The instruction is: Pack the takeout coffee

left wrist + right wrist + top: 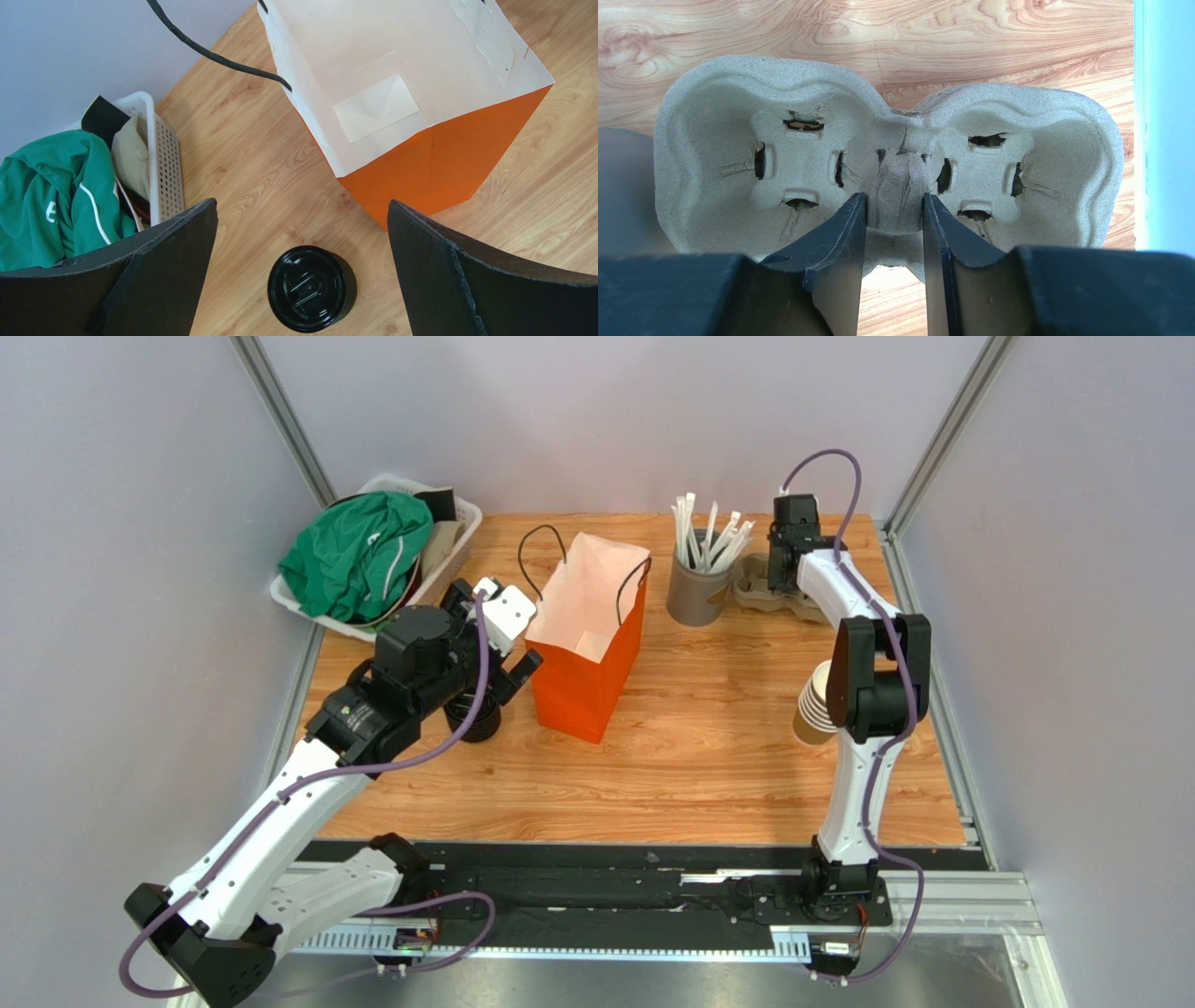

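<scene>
A stack of round black plastic lids stands on the wooden table just left of the orange paper bag. Its side looks black and ridged, and no tan cup shows under it. My left gripper hangs open above it, a finger on each side, touching nothing. In the top view the stack is a dark shape under the left gripper. My right gripper is shut on the centre ridge of a grey pulp two-cup carrier, at the far right of the table.
The open-topped orange bag stands mid-table. A grey cup of white straws stands beside the carrier. A stack of lidless tan cups sits behind the right arm. A white basket with green cloth is at the far left.
</scene>
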You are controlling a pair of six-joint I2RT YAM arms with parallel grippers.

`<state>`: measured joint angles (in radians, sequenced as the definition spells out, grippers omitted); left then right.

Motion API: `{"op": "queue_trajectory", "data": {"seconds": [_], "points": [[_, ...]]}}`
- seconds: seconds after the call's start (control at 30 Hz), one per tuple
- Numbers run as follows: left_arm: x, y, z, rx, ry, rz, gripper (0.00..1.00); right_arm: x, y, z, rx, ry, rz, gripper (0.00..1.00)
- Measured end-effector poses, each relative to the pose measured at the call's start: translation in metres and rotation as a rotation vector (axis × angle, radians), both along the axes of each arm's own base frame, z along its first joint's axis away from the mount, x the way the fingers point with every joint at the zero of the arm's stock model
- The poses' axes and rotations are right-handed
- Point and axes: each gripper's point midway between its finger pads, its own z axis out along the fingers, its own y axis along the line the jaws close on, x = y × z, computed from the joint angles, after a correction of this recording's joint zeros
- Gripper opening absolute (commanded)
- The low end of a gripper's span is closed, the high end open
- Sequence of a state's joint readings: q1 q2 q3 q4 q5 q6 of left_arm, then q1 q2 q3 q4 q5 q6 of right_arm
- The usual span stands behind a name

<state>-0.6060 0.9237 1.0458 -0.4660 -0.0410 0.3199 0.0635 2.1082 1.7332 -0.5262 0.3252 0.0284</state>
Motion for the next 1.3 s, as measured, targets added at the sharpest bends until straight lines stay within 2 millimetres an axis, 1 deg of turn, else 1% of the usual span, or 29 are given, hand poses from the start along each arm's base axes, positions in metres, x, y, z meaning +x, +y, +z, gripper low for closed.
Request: {"op": "queue_trajectory", "data": {"seconds": [0.03, 0.1, 0.17, 0.2, 0.27, 0.4, 0.5, 0.73, 0.83, 0.97, 1.1, 1.17, 1.3], "points": [[0.000, 0.000, 0.000, 0.000, 0.000, 0.000, 0.99, 0.000, 0.000, 0.001, 0.000, -0.001, 0.000, 0.30], [0.000, 0.000, 0.000, 0.000, 0.000, 0.000, 0.99, 0.000, 0.000, 0.002, -0.005, -0.004, 0.001, 0.33], [0.000, 0.000, 0.000, 0.000, 0.000, 0.000, 0.99, 0.000, -0.001, 0.004, -0.010, -0.007, 0.001, 0.41], [0.000, 0.000, 0.000, 0.000, 0.000, 0.000, 0.99, 0.000, -0.001, 0.006, -0.013, -0.009, 0.000, 0.40], [0.000, 0.000, 0.000, 0.000, 0.000, 0.000, 0.99, 0.000, -0.002, 0.008, -0.020, -0.011, -0.001, 0.33], [0.000, 0.000, 0.000, 0.000, 0.000, 0.000, 0.99, 0.000, -0.003, 0.009, -0.027, -0.014, 0.000, 0.25], [0.000, 0.000, 0.000, 0.000, 0.001, -0.003, 0.99, 0.002, -0.003, 0.010, -0.029, -0.019, 0.003, 0.17], [0.000, -0.001, -0.001, 0.001, 0.005, -0.006, 0.99, 0.002, -0.001, 0.011, -0.028, -0.021, 0.006, 0.19], [0.001, -0.002, -0.002, 0.003, 0.008, -0.006, 0.99, 0.001, -0.001, 0.014, -0.027, -0.025, 0.008, 0.19], [0.001, -0.001, -0.002, 0.005, 0.009, -0.003, 0.99, -0.001, 0.002, 0.028, -0.013, -0.046, 0.018, 0.20], [0.001, -0.001, -0.001, 0.004, 0.007, -0.002, 0.99, -0.002, 0.004, 0.055, -0.002, -0.097, 0.025, 0.20], [0.001, -0.001, -0.001, 0.004, 0.008, -0.002, 0.99, -0.002, 0.005, 0.063, 0.000, -0.116, 0.024, 0.20], [0.001, -0.001, -0.001, 0.004, 0.008, -0.001, 0.99, -0.002, 0.004, 0.064, -0.005, -0.121, 0.016, 0.20]]}}
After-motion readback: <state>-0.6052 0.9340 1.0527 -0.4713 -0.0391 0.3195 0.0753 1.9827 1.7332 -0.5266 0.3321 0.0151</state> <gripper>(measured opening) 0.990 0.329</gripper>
